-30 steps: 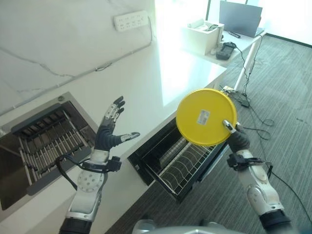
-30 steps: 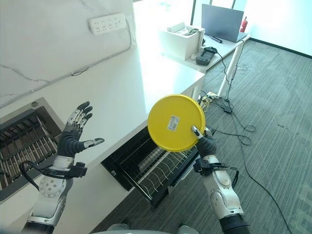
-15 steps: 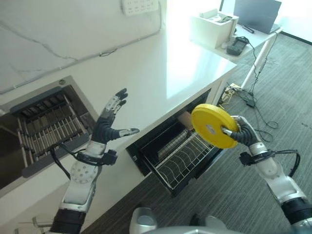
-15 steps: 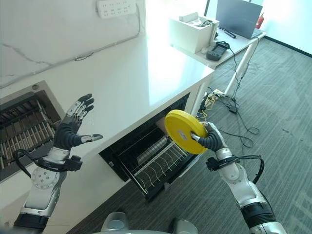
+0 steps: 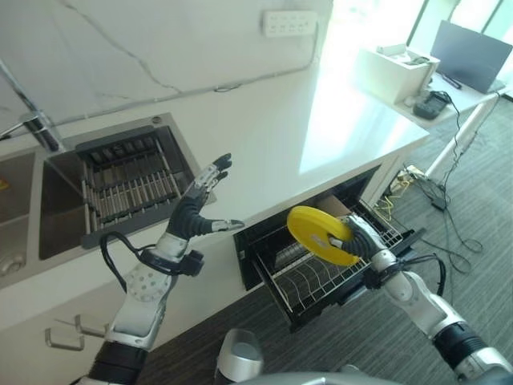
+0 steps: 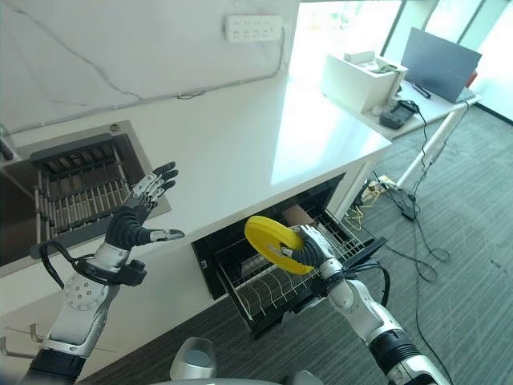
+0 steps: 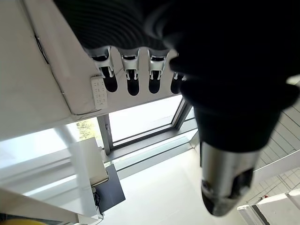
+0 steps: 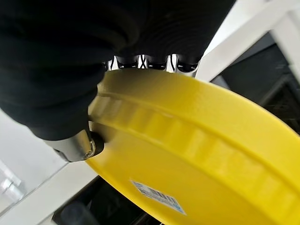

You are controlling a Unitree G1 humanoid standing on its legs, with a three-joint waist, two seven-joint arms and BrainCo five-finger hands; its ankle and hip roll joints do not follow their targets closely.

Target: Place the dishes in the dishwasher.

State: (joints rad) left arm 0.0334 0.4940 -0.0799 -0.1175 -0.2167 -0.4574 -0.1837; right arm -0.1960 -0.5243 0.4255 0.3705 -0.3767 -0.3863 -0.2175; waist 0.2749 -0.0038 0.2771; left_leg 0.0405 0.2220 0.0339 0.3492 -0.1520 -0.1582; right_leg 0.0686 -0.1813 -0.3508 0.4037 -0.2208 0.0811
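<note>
Gripping a round yellow plate (image 5: 322, 233), right hand (image 5: 362, 240) fingers curl; left hand (image 5: 195, 212) splayed.

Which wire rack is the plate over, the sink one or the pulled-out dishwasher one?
The dishwasher rack: the right hand holds the yellow plate above it.

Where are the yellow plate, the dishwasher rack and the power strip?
yellow plate (image 5: 318, 232): left eye view, on its upturned underside.
dishwasher rack (image 5: 317, 277): left eye view, on the wire tines below the plate.
power strip (image 6: 252, 28): right eye view, middle of its white body.
</note>
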